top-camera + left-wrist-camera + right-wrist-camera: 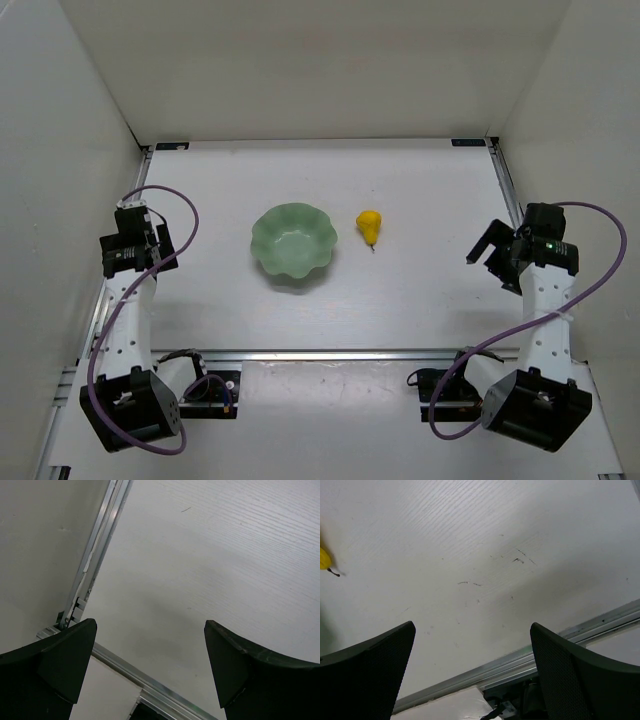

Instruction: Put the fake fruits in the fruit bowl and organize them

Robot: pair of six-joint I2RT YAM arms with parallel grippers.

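Plainly, the task stands at its opening step, the reach for the fruit, with nothing grasped yet. The small bright yellow pear-shaped plastic fruit (369, 224) lies on the white table (420, 300) just beside the pale jade-green glossy bowl with the scalloped rim (292, 242), on the bowl's right side and apart from it. Its thin dark stem points toward the near edge. The bowl holds nothing.

The right claw (472, 627) hangs at the right side of the table, well apart from the fruit. Its jaws are spread wide and hold nothing, and its wrist view catches only a sliver of yellow at the left border. The left claw (150, 627) hangs at the far left, equally wide and holding nothing, looking down on bare table and a metal rail (95, 565).

The right arm looks the better placed, since the fruit lies on its side of the bowl. The next move calls for swinging that claw leftward over the pear, lowering the jaws astride its body and closing gently. The rounded, smooth plastic could well roll or squirt out of a grip that lands off centre.
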